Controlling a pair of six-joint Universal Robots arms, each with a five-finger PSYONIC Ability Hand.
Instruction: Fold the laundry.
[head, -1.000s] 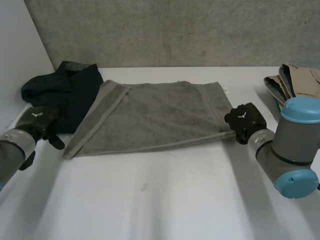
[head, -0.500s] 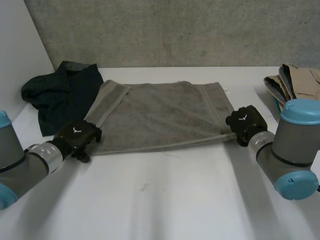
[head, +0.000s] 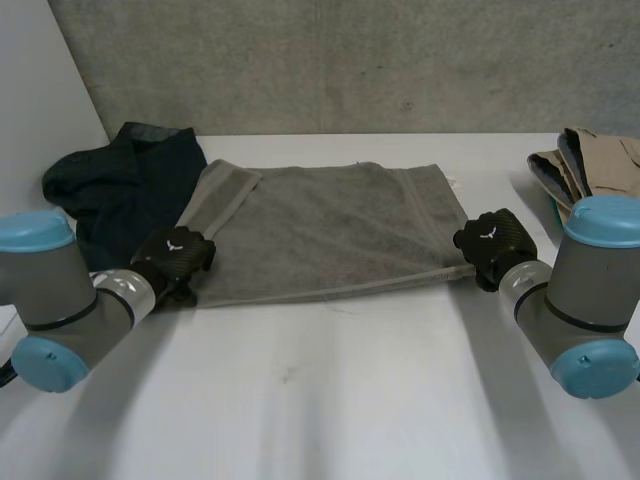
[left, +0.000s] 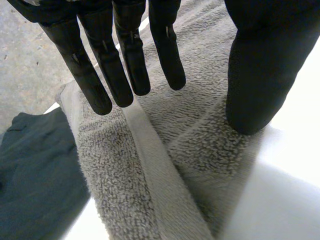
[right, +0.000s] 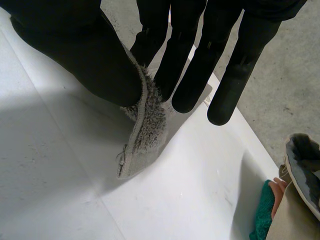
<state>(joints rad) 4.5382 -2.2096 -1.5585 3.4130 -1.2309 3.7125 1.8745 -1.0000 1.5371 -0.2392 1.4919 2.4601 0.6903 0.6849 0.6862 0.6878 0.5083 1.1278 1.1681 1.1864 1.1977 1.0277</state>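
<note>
The grey towel lies spread flat on the counter, nearer the far edge than the near one. Its left side runs just beside a dark garment heaped at the far left corner.

My right robot hand is at the towel's near right corner. In its wrist view the corner is pinched between the thumb and the straight fingers, with a small tuft of terry poking out below.

My left robot hand is at the near left corner. In its wrist view the fingers are straight and spread above the towel's woven band, and the thumb sits low by the hem. I judge nothing is gripped there yet.

The main risk I see is imbalance. If I lift now, only the right corner rises, and the towel will drag and skew towards the dark garment. The right pinch also looks shallow, so a quick pull could slip the corner free.

On the left, closing on the doubled hem could catch just one layer, or push the edge into a wrinkle instead of gripping it. A wide sweep to the right could brush the beige clothes at the counter's right edge.
</note>
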